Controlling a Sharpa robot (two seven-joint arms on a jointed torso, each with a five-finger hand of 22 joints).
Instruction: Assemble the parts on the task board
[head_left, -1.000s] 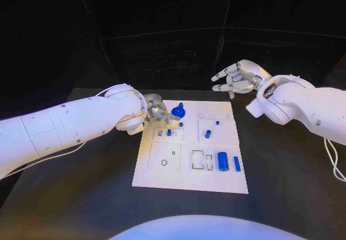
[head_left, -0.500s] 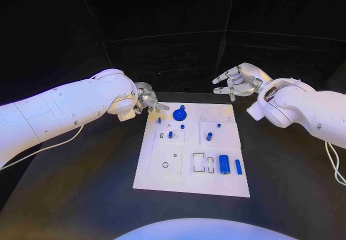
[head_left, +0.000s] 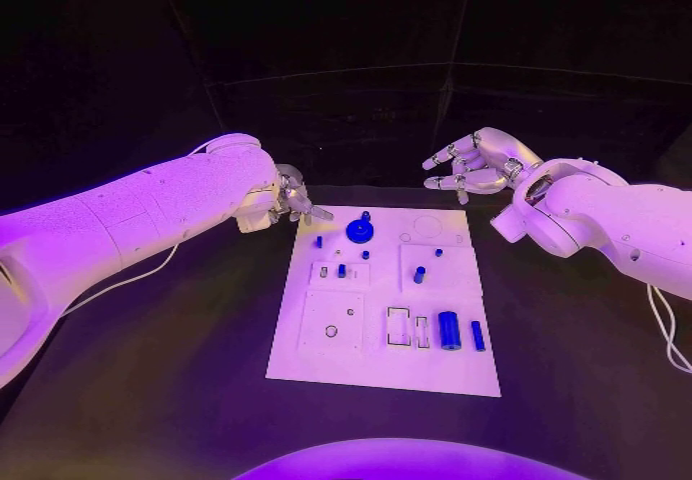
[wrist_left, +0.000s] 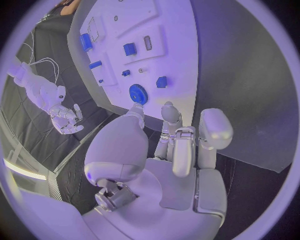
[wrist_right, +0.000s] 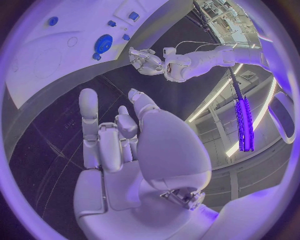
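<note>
Checked all three views — found no readable text, label, brand or number. Task board (head_left: 384, 360) carried only outlined shapes, no lettering I could make out. Arms bore no legible markings either.

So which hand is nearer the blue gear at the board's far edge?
Left. The left hand hangs just off the task board's far left corner, beside the blue gear; the right hand hovers farther, beyond the far right corner.

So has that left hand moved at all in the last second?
Yes. The left hand has pulled back off the task board, away from the blue gear, to beyond the board's far left corner.
</note>
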